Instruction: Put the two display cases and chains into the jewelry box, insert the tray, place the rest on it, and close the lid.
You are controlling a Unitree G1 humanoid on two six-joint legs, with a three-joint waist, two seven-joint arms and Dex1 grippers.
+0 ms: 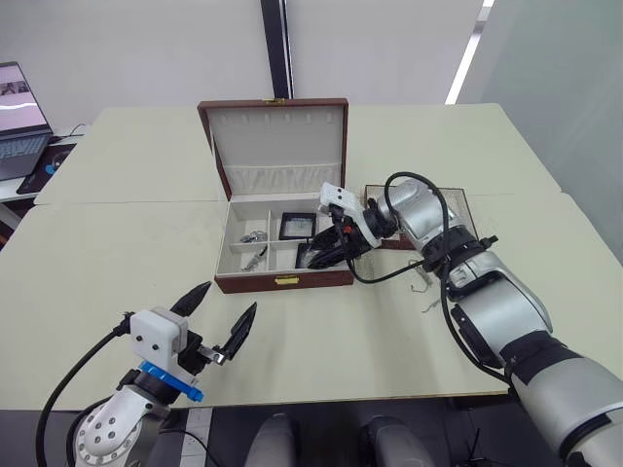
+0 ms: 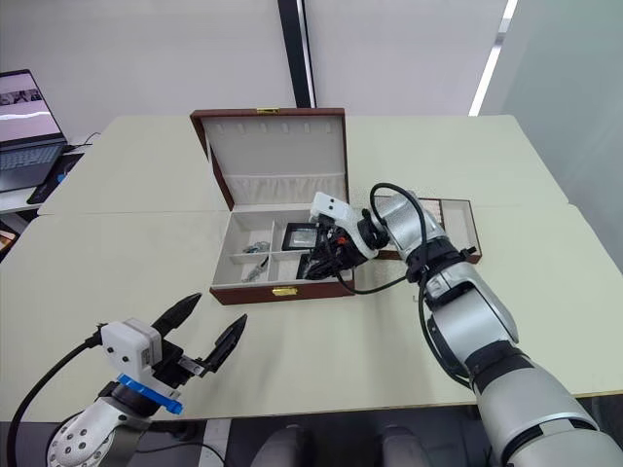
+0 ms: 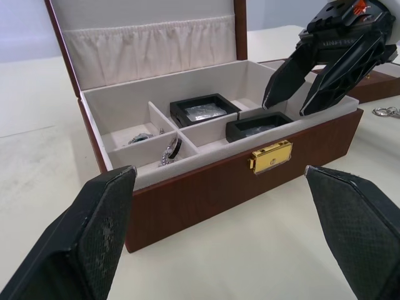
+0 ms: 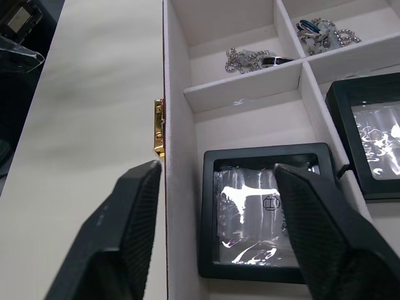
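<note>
The jewelry box (image 1: 284, 280) stands open at mid-table with its lid (image 1: 277, 146) upright. Both display cases lie inside. One (image 1: 297, 226) is in a rear compartment. The other (image 4: 269, 212) is in the front right compartment, directly under my right gripper (image 1: 326, 255). That gripper hangs open just above it and holds nothing. Silvery chains (image 4: 250, 59) rest in the box's left compartments. More small chains (image 1: 421, 284) lie on the table right of the box. The tray (image 1: 465, 206) sits behind my right arm. My left gripper (image 1: 216, 316) is open and holds nothing, near the table's front edge.
A laptop (image 1: 19, 122) stands on a side desk at the far left. The gold clasp (image 3: 270, 157) faces the front. Bare table (image 1: 107, 253) stretches left of the box and in front of it.
</note>
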